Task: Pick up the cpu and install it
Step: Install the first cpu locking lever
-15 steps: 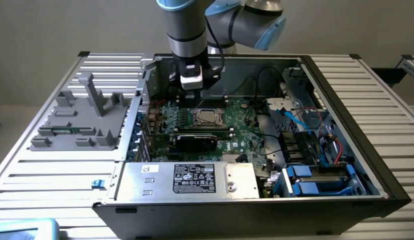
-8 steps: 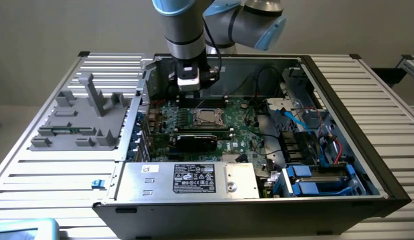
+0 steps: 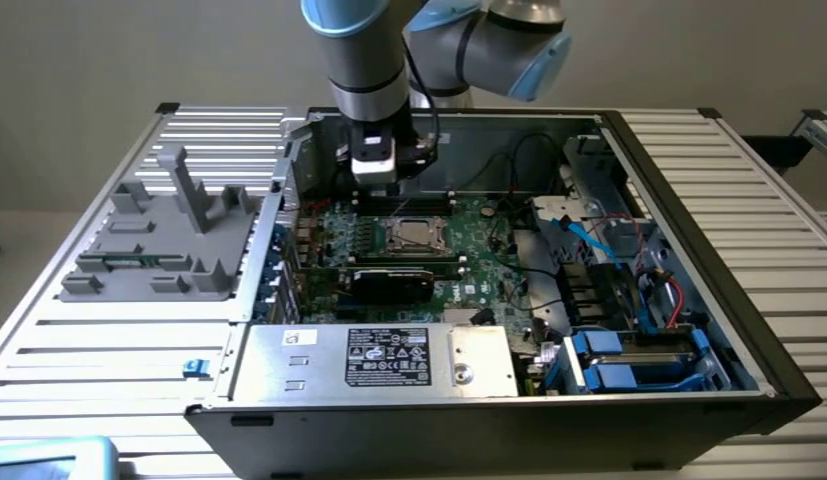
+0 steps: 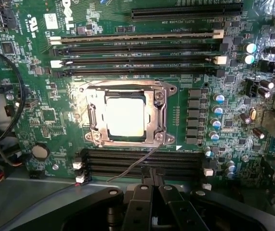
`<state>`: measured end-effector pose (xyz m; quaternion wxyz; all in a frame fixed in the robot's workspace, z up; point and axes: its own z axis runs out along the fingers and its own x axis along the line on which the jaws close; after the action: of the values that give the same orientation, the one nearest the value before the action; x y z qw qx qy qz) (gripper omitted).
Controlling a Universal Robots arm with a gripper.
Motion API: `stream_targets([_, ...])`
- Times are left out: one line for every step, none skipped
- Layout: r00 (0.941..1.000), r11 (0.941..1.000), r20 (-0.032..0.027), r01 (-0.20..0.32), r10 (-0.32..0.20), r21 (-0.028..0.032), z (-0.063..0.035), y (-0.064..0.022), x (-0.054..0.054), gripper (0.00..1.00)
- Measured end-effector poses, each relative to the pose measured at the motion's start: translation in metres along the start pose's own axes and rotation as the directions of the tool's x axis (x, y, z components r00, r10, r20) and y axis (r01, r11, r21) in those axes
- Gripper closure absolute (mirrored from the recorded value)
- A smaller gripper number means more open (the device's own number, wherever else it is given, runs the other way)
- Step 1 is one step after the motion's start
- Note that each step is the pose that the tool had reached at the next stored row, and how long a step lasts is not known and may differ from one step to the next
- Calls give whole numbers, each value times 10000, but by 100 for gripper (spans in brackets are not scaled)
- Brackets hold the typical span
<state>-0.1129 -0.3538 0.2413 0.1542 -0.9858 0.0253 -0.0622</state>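
Silver cpu [image 4: 124, 117] is sitting in its socket [image 4: 123, 87]; end effector [image 4: 151, 188] is hovering nearby, clenched, holding nothing; placement is looking done.

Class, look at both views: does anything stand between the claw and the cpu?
Nothing visible blocks the way. The shut claw hangs above the motherboard near the cpu, which lies inside a metal socket frame. Only low memory slots and a thin grey wire lie between them.

grey tubular arm [image 3: 366, 70] with pale blue joint caps [image 3: 353, 14], white wrist block [image 3: 373, 168], black jaws.
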Motion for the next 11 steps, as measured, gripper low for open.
stream_targets([10000,10000,-18,-64,64,68,5,1,-3,89])
stream_targets([10000,9999,-25,-94,94,94,9,7,-6,89])
stream_targets([10000,9999,-27,-95,96,98,10,10,-7,89])
stream_targets([9999,9999,-26,-98,98,97,11,14,-8,89])
stream_targets([9999,9999,-33,-117,117,95,19,17,-18,89])
stream_targets([9999,9998,-47,-161,162,90,29,21,-28,89])
stream_targets([9997,9997,-67,-225,226,84,42,26,-36,89])
stream_targets([9995,9995,-90,-292,292,81,53,30,-42,89])
stream_targets([9993,9993,-111,-360,361,85,62,33,-48,89])
stream_targets([9990,9990,-130,-432,433,100,70,36,-53,89])
stream_targets([9986,9987,-151,-503,505,124,78,39,-58,89])
